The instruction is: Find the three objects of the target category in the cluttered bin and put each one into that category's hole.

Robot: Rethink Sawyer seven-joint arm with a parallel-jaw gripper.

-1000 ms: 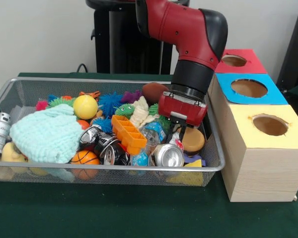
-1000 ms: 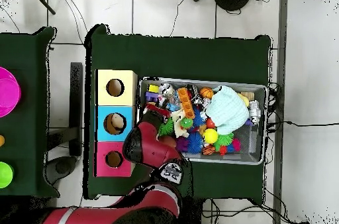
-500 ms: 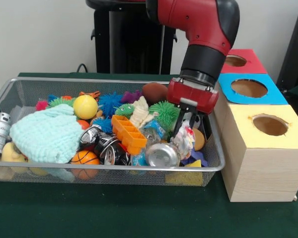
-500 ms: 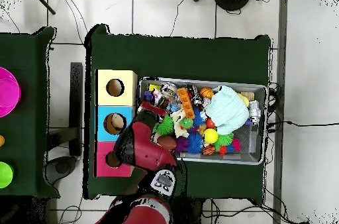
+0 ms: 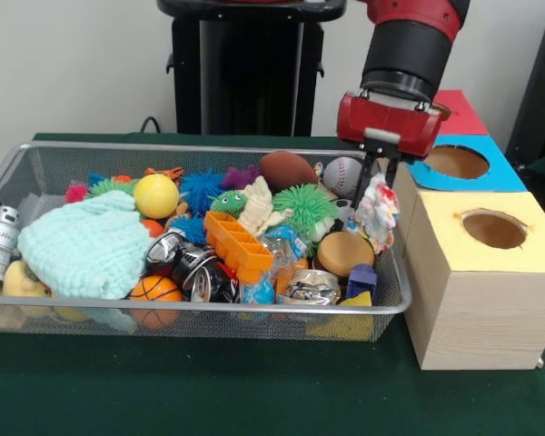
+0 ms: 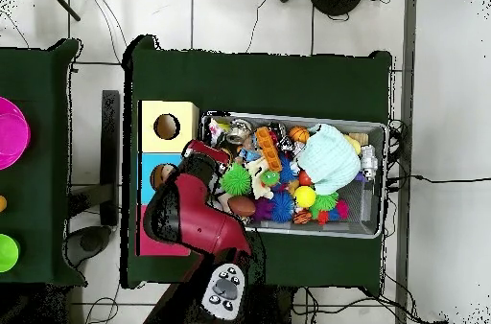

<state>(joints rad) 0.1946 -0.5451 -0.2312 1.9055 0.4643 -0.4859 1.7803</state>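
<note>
My gripper (image 5: 374, 182) is shut on the white polka-dot cloth (image 5: 376, 213), which hangs above the right end of the wire mesh bin (image 5: 36, 159), close to the wooden box. The yellow-faced hole (image 5: 495, 228) lies to the right of it; in the overhead view the hole (image 6: 167, 127) is left of the bin (image 6: 376, 128). The mint-green knit cloth (image 5: 86, 247) lies at the bin's left end and shows in the overhead view (image 6: 328, 158). The cream knit cloth (image 5: 257, 208) lies mid-bin among the toys. In the overhead view the gripper shows at the arm's end.
The bin holds spiky balls, a yellow ball (image 5: 156, 195), an orange tray (image 5: 235, 245), crushed cans (image 5: 309, 288), a baseball (image 5: 343, 176) and a brown football (image 5: 287, 170). The blue-faced hole (image 5: 455, 162) and red-faced hole (image 5: 445, 113) sit behind the yellow one.
The gripper closed on the polka-dot cloth down in the bin, then lifted it up and toward the wooden box. The arm rose out of the bin.
</note>
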